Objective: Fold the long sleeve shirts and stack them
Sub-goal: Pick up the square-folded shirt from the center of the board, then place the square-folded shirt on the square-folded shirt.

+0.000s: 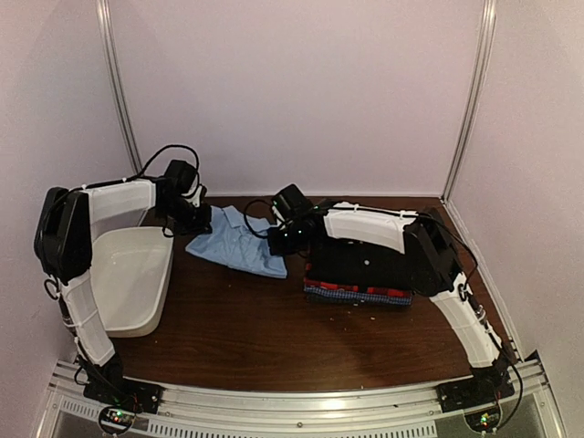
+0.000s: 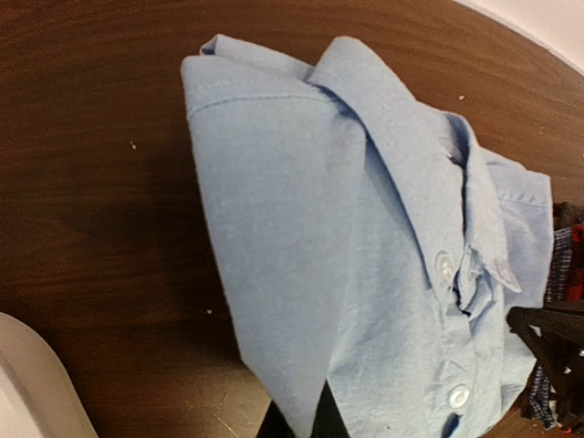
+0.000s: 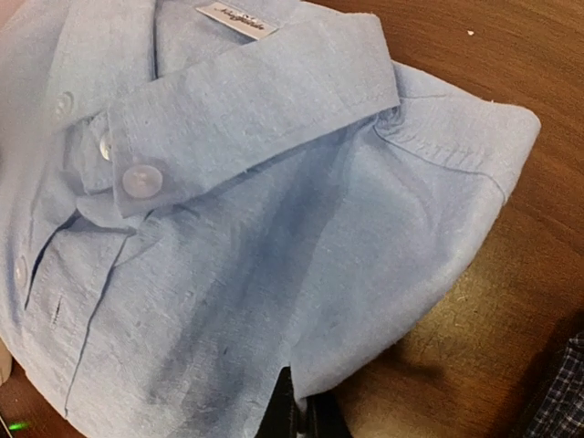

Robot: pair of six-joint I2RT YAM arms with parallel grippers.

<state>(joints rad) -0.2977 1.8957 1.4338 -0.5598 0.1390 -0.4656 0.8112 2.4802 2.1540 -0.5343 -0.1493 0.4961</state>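
A folded light blue collared shirt [image 1: 239,243] lies on the brown table between my two grippers. My left gripper [image 1: 196,219] is shut on its left edge; in the left wrist view the cloth [image 2: 365,274] runs down between the black fingers [image 2: 306,422]. My right gripper [image 1: 283,239] is shut on its right edge; in the right wrist view the shirt [image 3: 255,228] is pinched at the fingertips [image 3: 301,415]. A stack of folded shirts [image 1: 360,274], black on top, then red and blue check, lies under my right arm.
A white plastic tub [image 1: 128,278] stands at the left under my left arm. Walls close in the back and sides. The blue check shirt's edge shows at the right wrist view's lower right corner [image 3: 557,401].
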